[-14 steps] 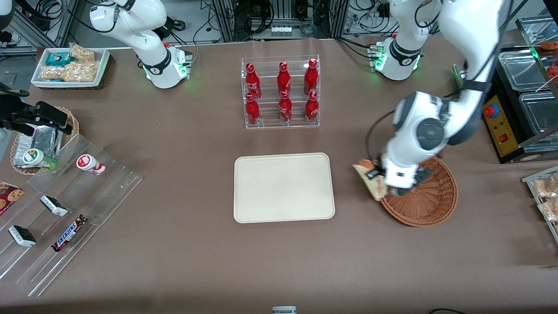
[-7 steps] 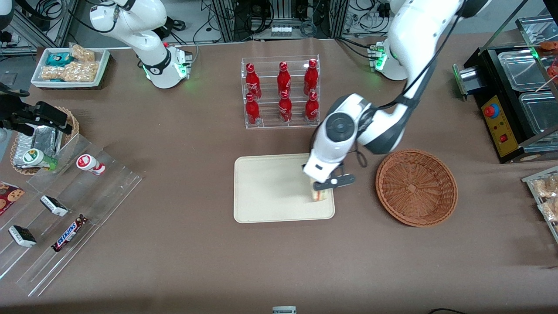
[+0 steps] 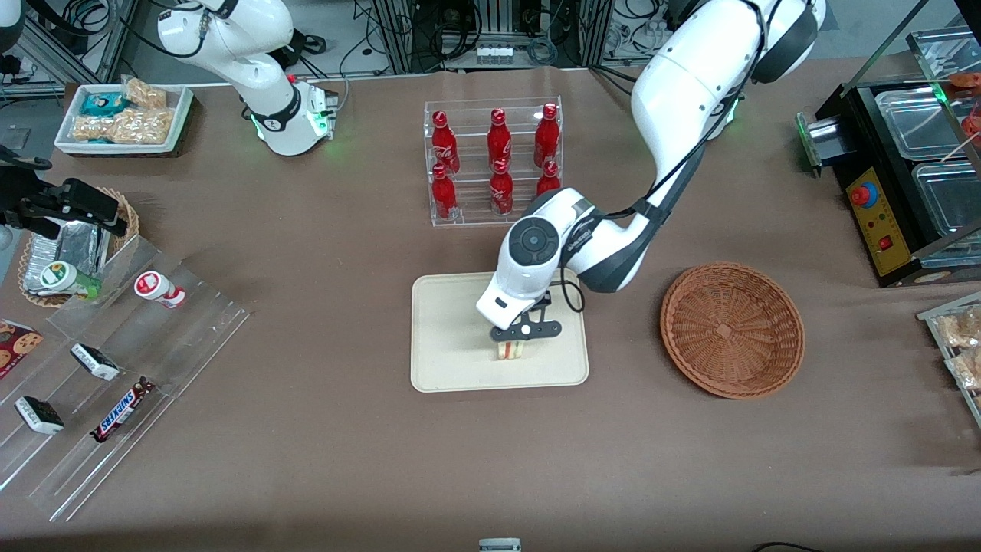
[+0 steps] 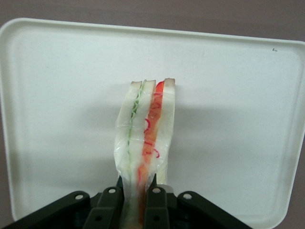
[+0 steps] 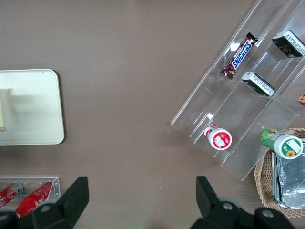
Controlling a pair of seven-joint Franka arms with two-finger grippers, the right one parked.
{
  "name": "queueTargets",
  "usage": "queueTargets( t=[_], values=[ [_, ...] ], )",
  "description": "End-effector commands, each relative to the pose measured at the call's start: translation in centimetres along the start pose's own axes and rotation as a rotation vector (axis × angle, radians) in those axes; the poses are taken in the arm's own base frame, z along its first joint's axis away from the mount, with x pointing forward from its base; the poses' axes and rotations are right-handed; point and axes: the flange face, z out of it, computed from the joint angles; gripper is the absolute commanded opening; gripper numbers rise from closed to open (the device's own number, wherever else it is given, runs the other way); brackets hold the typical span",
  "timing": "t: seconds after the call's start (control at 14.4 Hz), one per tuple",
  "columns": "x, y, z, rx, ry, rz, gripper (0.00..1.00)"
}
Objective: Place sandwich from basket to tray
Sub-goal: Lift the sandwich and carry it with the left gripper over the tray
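**Between the jaws, over the tray: a sandwich waiting to be set down**

Between the jaws of our left arm's gripper (image 3: 511,341) we hold the clear-wrapped triangular sandwich (image 4: 145,138) of pale white bread, its green and red-orange filling layers running lengthwise. The two dark fingers (image 4: 108,210) are pinched onto one end of the wedge, one on each bread face, so its long axis extends straight out from the jaws along the line of the fingers, with the cut layered edge turned toward the wrist camera.

Beneath the jaws lies the flat cream-beige rectangular tray (image 3: 452,368) with its rounded corners and low rim. In the wrist view the plain tray surface (image 4: 62,95) surrounds the sandwich on every side, so we judge the jaws to be well inside the rim rather than near an edge. We cannot tell for certain whether the free end of the wedge touches the tray or hangs just above it.

Well apart from the jaws, toward the working arm's end of the table, the round reddish-brown woven wicker basket (image 3: 732,330) sits with nothing in it.

We judge that what remains is a short lowering, if any, and then spreading the jaws; held on edge like this, the wedge may tip onto one bread face when let go.
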Motion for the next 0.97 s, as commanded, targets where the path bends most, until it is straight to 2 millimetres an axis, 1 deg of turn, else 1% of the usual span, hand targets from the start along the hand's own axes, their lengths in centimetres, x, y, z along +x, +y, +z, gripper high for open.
queueTargets(
  t=[0.0, 0.07, 0.14, 0.21, 0.28, 0.42, 0.49, 0.56, 0.7, 0.77, 0.83, 0.9],
  values=[
    [-0.1, 1.9, 1.5, 0.004, 0.043, 0.015, 0.17],
    [-0.1, 1.7, 1.9, 0.01, 0.049, 0.008, 0.19],
    [0.0, 1.7, 1.8, 0.011, 0.053, 0.006, 0.43],
    [0.0, 1.8, 1.4, 0.006, 0.054, -0.007, 0.99],
    [-0.1, 1.9, 0.5, 0.004, 0.067, -0.026, 1.0],
    [0.0, 2.2, -2.9, -0.017, 0.101, -0.027, 1.0],
    [0.3, 1.8, -5.0, -0.018, 0.104, -0.039, 1.0],
    [0.5, 1.2, -6.5, 0.005, 0.098, -0.041, 1.0],
    [-0.2, 0.8, -10.9, 0.029, 0.108, -0.036, 1.0],
    [-0.8, 0.1, -12.0, 0.091, 0.091, -0.018, 1.0],
    [-1.5, -0.4, -13.7, 0.146, 0.094, -0.01, 1.0],
    [-1.5, -1.6, -15.5, 0.194, 0.099, -0.023, 1.0]
  ],
)
